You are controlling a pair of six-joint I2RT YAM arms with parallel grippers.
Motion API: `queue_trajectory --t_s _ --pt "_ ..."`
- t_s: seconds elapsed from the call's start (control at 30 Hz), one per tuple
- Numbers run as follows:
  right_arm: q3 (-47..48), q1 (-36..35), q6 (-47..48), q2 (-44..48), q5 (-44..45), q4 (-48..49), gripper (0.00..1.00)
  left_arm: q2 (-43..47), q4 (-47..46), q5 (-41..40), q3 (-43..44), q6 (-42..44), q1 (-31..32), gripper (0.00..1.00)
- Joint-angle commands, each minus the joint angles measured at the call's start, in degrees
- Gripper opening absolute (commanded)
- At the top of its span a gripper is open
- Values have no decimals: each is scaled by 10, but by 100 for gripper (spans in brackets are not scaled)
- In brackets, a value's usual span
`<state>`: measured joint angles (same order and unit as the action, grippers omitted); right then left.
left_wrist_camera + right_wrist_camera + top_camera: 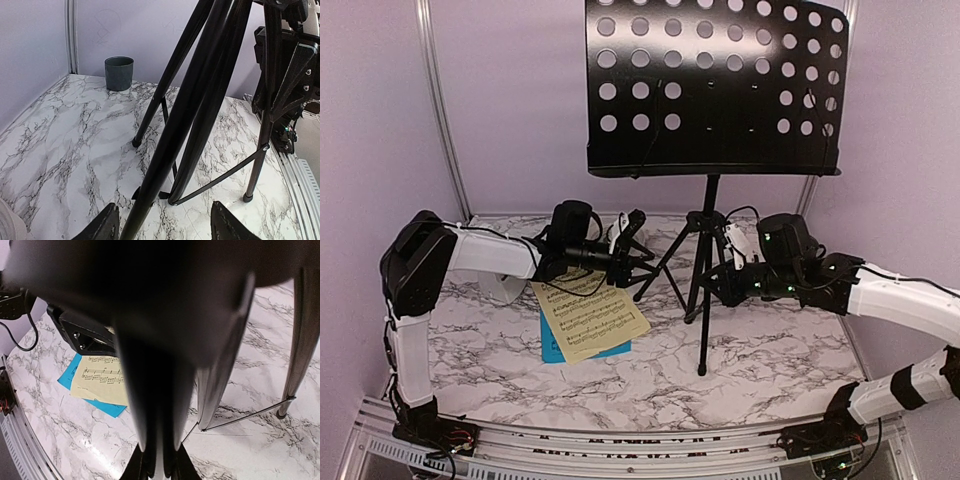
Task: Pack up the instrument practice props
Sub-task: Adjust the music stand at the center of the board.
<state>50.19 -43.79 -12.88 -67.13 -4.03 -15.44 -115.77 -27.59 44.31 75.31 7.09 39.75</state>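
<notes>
Right gripper first: its fingers are sitting pressed close together, and they appear to be pinching one tripod leg, which is filling the wrist view as a dark blur. Over on the other side, the left gripper is hanging with its fingers spread wide, and a second leg is passing up between them, apparently without touching either pad.

Both arms are working low at the tripod, which is standing on the marble table with its legs splayed. The black hole-punched music stand is sitting upright high above them.

Just left of the legs, the yellow sheet-music page is lying on top of the blue page. A small white object is peeking out under the left arm. It may be the metronome, but I cannot tell. The dark mug is standing well apart by the back wall.

Here is the worry: that desk is making the stand top-heavy. If the right gripper is pulling one leg inward while the left is gripping nothing, the whole thing could be tipping over onto the pages or the arms. A narrow round leg could also be slipping out of that pinch, and the spread left fingers risk knocking their leg sideways.
</notes>
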Motion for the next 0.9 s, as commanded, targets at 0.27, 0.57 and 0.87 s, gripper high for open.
queue_trajectory --t_s 0.27,0.57,0.87 --pt "14 0 91 32 -65 -21 0 -20 31 0 12 32 22 60" --pt "7 3 80 38 -16 -15 0 -24 1 -27 6 26 36 41" --pt "16 5 38 44 54 -38 20 -26 -65 -52 -2 -21 47 19"
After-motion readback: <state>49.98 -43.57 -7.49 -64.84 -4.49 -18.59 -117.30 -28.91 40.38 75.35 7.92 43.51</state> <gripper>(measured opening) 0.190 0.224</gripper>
